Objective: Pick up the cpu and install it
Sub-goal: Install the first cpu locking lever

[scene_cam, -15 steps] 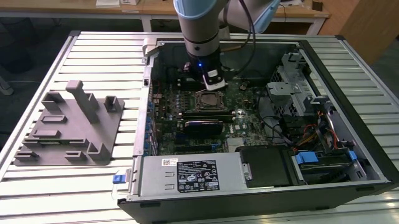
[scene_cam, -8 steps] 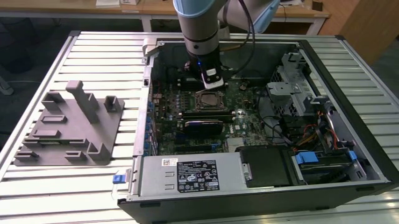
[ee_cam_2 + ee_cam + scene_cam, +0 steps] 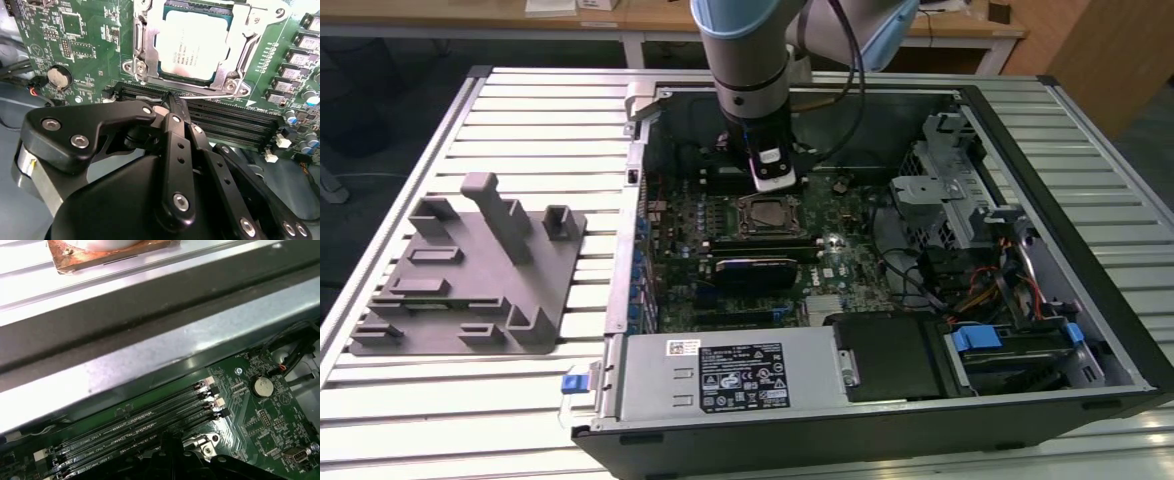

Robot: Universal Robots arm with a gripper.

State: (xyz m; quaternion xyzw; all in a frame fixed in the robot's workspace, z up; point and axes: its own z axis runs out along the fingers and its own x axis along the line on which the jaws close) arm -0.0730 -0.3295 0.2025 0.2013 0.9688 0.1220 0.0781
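1. Hand (image 3: 171,102): fingers drawn together to a narrow tip, nothing seen between them. It hangs low inside the open computer case (image 3: 635,130), which sits on the bench (image 3: 520,130).
2. Cpu (image 3: 192,45): flat in its socket, just ahead of the fingertips and apart from them. A metal frame (image 3: 145,55) borders it on all sides. Cannot tell whether the frame is latched. In the exterior view the cpu (image 3: 763,213) is just beside the hand (image 3: 774,180).
3. Memory slots (image 3: 225,117) run directly under the fingertips, between the hand and the socket.
4. Risk A: the chip may be seated slightly skewed, and these views do not settle it. If it were clamped or pressed while skewed, the contacts underneath could bend.
5. Risk B: the narrow tip would put any push on one small spot. Off-centre contact on the metal top could tip the chip up at its far edge.
6. Risk C: the tip is close above the slots. A small drop could hit the slot walls, or slide off and scrape the circuit board (image 3: 90,45).
7. Risk D: the hand's knuckles are much wider than its tip. A coin battery (image 3: 59,77) and a thin cable plug sit off to one side. A sideways swing at this height could snag the cable or knock small parts.
8. Risk E: the frame's raised edge faces the tip. Moving forward without lifting could catch on it and strain the socket.
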